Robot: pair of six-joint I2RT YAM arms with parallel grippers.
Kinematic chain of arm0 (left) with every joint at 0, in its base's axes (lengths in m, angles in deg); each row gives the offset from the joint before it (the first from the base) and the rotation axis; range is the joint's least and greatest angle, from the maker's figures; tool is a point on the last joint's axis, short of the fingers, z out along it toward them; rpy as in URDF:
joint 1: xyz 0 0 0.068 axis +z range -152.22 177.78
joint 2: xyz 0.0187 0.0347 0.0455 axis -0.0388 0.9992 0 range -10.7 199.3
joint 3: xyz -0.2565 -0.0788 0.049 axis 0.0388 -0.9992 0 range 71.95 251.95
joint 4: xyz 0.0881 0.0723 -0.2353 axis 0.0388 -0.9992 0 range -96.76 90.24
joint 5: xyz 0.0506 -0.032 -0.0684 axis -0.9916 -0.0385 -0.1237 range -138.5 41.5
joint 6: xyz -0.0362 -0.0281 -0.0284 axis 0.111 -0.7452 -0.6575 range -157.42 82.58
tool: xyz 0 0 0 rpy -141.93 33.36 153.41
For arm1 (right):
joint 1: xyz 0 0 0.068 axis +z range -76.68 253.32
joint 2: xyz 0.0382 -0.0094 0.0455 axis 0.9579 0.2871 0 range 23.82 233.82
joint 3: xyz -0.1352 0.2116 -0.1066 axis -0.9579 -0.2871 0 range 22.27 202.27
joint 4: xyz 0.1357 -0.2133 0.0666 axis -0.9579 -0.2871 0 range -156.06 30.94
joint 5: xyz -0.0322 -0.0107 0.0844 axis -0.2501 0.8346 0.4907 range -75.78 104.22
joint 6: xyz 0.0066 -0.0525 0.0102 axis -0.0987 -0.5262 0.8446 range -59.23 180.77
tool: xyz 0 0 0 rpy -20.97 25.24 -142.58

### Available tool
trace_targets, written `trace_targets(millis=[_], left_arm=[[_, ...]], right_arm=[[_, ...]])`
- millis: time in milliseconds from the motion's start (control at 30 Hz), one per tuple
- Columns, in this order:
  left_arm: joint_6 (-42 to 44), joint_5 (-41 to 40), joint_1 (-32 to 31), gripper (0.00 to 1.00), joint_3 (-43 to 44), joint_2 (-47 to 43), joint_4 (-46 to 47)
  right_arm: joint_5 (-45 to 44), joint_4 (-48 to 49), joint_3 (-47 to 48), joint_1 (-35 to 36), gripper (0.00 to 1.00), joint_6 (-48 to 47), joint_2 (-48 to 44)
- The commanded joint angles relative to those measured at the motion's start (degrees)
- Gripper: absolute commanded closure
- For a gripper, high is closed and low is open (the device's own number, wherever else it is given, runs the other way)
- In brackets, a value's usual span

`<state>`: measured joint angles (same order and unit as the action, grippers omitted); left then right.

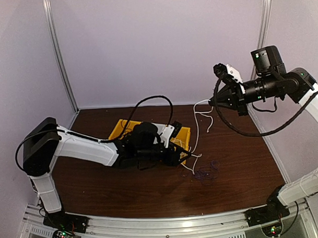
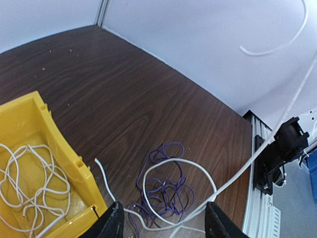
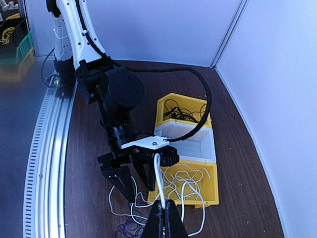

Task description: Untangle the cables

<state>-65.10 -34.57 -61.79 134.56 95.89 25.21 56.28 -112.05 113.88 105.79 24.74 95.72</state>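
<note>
Two claws are showing here. The right claw [image 3: 163,218] is pinching the white cable [image 1: 196,129] tight between its fingers and holding it high above the tabletop [image 1: 244,158]. The strand is running down to a loose loop that is lying over the purple cable [image 2: 166,191]. That purple tangle is sitting on the wood just beside the yellow bin [image 2: 49,124]. The left claw [image 2: 163,223] is hovering low over the loop, jaws spread wide, clamping nothing. White coils [image 2: 29,183] are lying in the bin compartment beside it, and dark cables [image 3: 181,111] are resting in the opposite end compartment.
</note>
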Motion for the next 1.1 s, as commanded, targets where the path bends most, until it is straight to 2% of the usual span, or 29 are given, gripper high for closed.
trace_targets(millis=[0, 100, 233, 267, 433, 667, 800, 1067], left_arm=[[-3.61, -0.94, -0.10, 0.43, 0.36, -3.15, -8.10], [-5.29, -1.53, -0.11, 0.45, -1.13, -4.82, -10.91], [-6.10, -1.63, -0.10, 0.68, -2.40, -6.15, -12.77], [-6.18, -1.72, -0.11, 0.71, -2.67, -6.35, -12.89], [-6.38, -1.56, -0.08, 0.74, -3.85, -7.44, -12.34], [-5.47, -5.54, -0.06, 0.90, -5.79, -11.19, -15.82], [-5.09, -7.77, -0.02, 1.00, -8.00, -13.11, -17.28], [-6.67, -14.74, -0.02, 1.00, -14.13, -18.06, -18.08]], right_arm=[[-2.33, 1.67, -1.51, 0.23, 1.00, 0.17, -1.72], [-3.23, 2.17, -2.59, 0.20, 1.00, 0.04, -2.15], [-3.91, 2.61, -3.47, 0.23, 1.00, 0.00, -2.29], [-3.96, 2.69, -3.56, 0.22, 1.00, 0.00, -2.21], [-5.31, 2.80, -3.77, 0.10, 1.00, -0.35, -1.66], [-9.47, 4.28, -4.92, -0.22, 1.00, 0.35, -1.92], [-9.98, 7.07, -5.51, -3.25, 1.00, 2.51, -2.51], [-19.18, 18.62, -5.49, -14.95, 1.00, 9.29, -3.74]])
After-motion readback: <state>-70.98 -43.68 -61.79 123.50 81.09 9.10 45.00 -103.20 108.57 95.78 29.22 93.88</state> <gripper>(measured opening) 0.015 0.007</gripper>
